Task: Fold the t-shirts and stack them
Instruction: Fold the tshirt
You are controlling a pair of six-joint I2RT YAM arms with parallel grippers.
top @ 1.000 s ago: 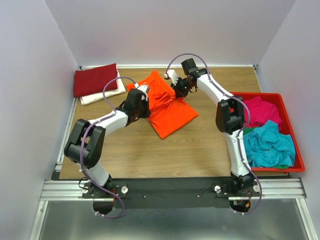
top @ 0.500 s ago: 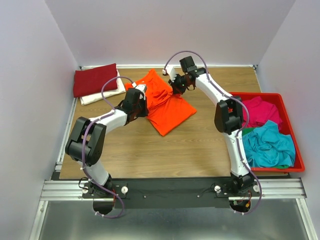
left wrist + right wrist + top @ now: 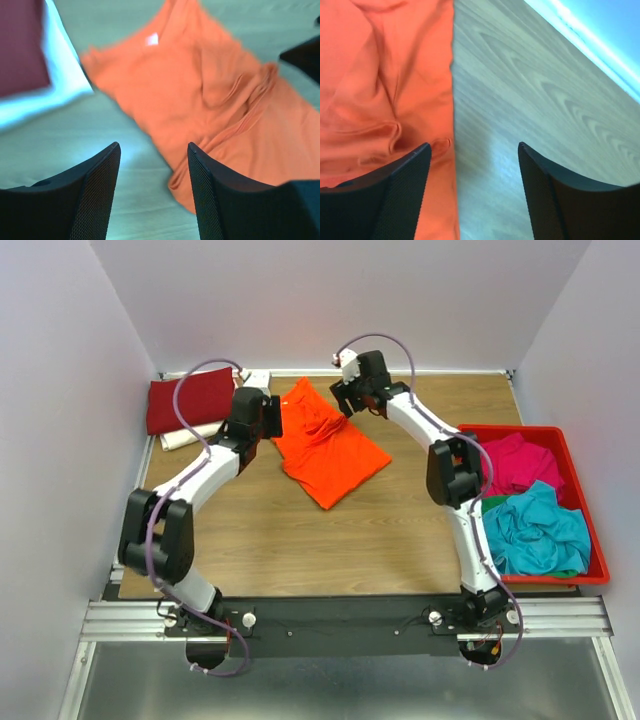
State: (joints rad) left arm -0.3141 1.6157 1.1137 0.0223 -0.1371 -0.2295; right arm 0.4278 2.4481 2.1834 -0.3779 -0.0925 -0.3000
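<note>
orange t-shirt [image 3: 330,445] lies rumpled, well left of red tray [image 3: 530,428] | left gripper [image 3: 154,147] at its far-from-tray edge, right gripper [image 3: 474,146] at its tray-side edge, both spread and empty | risk: a pinch catching one layer drags the bunched middle and skews the fold

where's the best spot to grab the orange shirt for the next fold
Probably take the orange t-shirt by its hem end, the straight edge toward the near side of the table. Pinch a corner there, coming down from above on the near side. That end lies flat, while the middle is bunched into ridges and would likely lift unevenly.
</note>
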